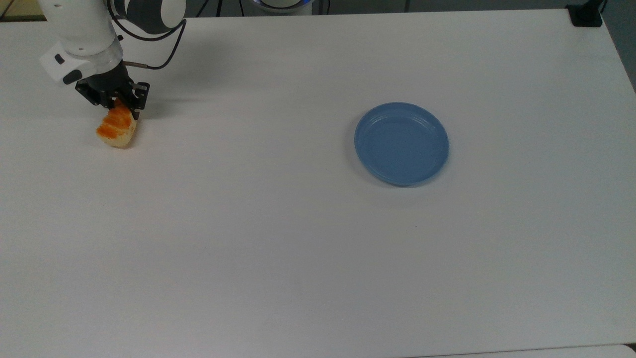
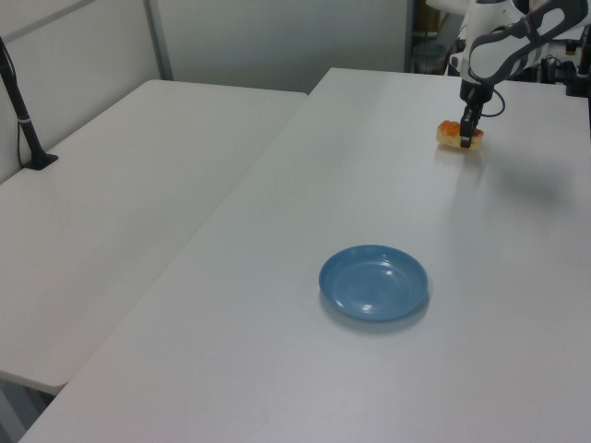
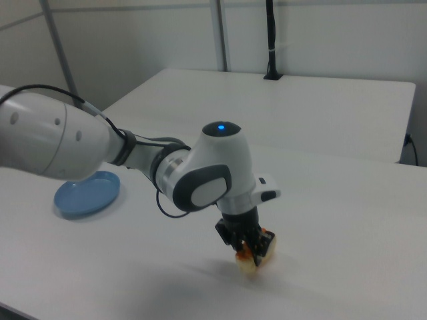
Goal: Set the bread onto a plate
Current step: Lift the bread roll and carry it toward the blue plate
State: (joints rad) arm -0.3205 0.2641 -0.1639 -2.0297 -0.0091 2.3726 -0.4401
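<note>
The bread (image 1: pixel 117 131), a small loaf with an orange-brown top, is at the far left of the white table in the top view, tilted with one end raised. My gripper (image 1: pixel 120 107) points down and is shut on that raised end. In the left view the bread (image 2: pixel 450 135) hangs at the gripper (image 2: pixel 466 139) near the table's far end. In the right view the gripper (image 3: pixel 251 249) holds the bread (image 3: pixel 258 259) just above the tabletop. The blue plate (image 1: pixel 401 144) lies empty well to the top view's right, also seen as the plate (image 2: pixel 373 282) and the plate (image 3: pixel 87 195).
A wide stretch of bare white table (image 1: pixel 258 209) separates bread and plate. A black mount (image 1: pixel 586 15) sits at the table's far right corner in the top view. A second white table (image 2: pixel 138 185) with a black post (image 2: pixel 23 120) adjoins on the left view's left.
</note>
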